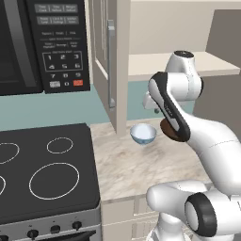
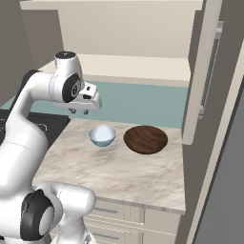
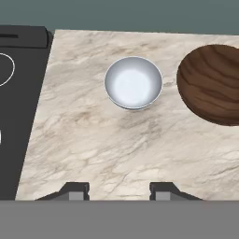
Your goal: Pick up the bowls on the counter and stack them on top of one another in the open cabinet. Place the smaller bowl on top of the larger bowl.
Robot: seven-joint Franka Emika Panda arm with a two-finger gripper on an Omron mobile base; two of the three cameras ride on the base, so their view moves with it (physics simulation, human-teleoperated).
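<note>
Your gripper (image 3: 119, 189) hangs above the counter (image 3: 116, 149) with its fingers parted and nothing between them, poised over bare stone on the near side of the small bowl (image 3: 133, 83). Taking that pale bowl as your landmark, the large brown bowl (image 3: 212, 84) sits just beside it on the side away from the stovetop (image 3: 18, 107), the two close but not touching. Both bowls rest upright on the counter, below the open cabinet (image 2: 143, 66) whose shelf stands behind and above the small bowl.
</note>
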